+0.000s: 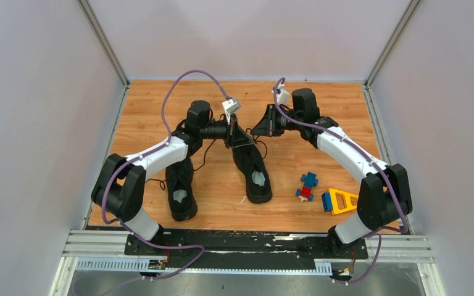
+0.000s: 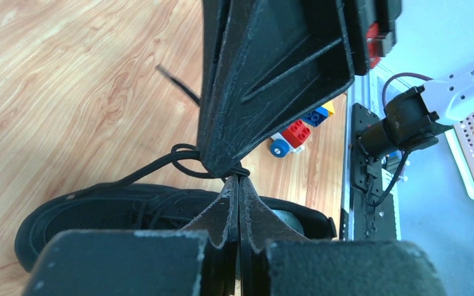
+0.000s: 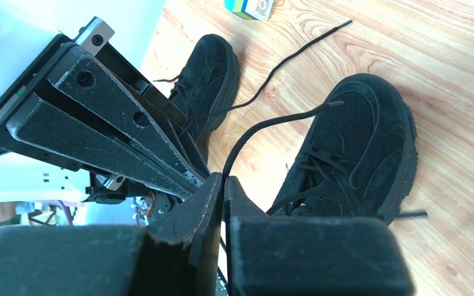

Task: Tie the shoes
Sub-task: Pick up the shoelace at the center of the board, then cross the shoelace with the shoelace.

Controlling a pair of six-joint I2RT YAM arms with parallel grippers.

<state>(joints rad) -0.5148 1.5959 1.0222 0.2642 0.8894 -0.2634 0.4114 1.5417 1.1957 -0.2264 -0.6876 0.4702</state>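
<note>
Wooden table [image 1: 265,87]: the left sneaker [image 1: 182,188] lies beside the left arm and the centre sneaker [image 1: 254,176] between both arms. Over its far end, the left gripper [image 2: 237,182] and right gripper [image 3: 223,180] meet tip to tip, the left pinched tight on thin black lace [image 3: 296,114], the right slightly open. Toy blocks [image 1: 308,185] lie right of the shoes.

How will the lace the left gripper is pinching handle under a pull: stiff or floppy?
Probably floppy: the lace curves in a loose arc from the slightly open right gripper to its free tip. It looks thin and smooth, so it may slip from the shut left gripper. The shoe looks like light fabric; a hard tug might drag it.
</note>
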